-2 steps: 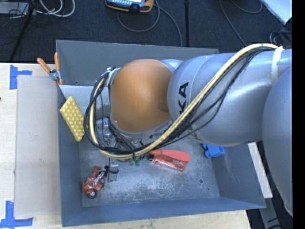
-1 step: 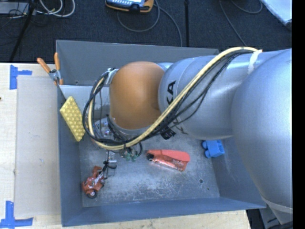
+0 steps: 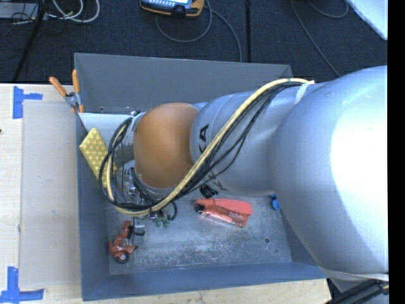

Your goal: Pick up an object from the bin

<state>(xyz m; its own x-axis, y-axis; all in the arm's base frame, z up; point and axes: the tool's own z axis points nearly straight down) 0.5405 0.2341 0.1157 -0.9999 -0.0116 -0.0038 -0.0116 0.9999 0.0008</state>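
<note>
**Pincer (image 3: 135,228) low beside a small red thing in the bin's lower left corner**

My pincer's tip shows as a dark and grey bit of metal poking out beneath my orange wrist cover (image 3: 163,144), low over the floor of the grey bin (image 3: 190,81); whether it stands wide or narrow I cannot tell, since the cover and my cables (image 3: 221,135) hide most of it.

The small red thing (image 3: 121,249) lies just beside that tip, below it and a little to the left in the camera view, close to the bin's lower left corner; it is knobbly, red with dark parts, and rests on the floor; whether my pincer touches it I cannot tell, and its kind is too small to make out.

Just to the right of the tip lie some tiny green bits (image 3: 162,220), under the loop of my cables; further right, near the middle of the floor and well apart from the small red thing, a flat red tool-like piece (image 3: 223,211) lies on its side; beyond that, close against my arm, sits a small blue thing (image 3: 274,202); on the far side of my wrist cover a yellow dimpled pad (image 3: 93,149) stands tilted near the left wall; the floor between all these is dusted with pale specks.
</note>
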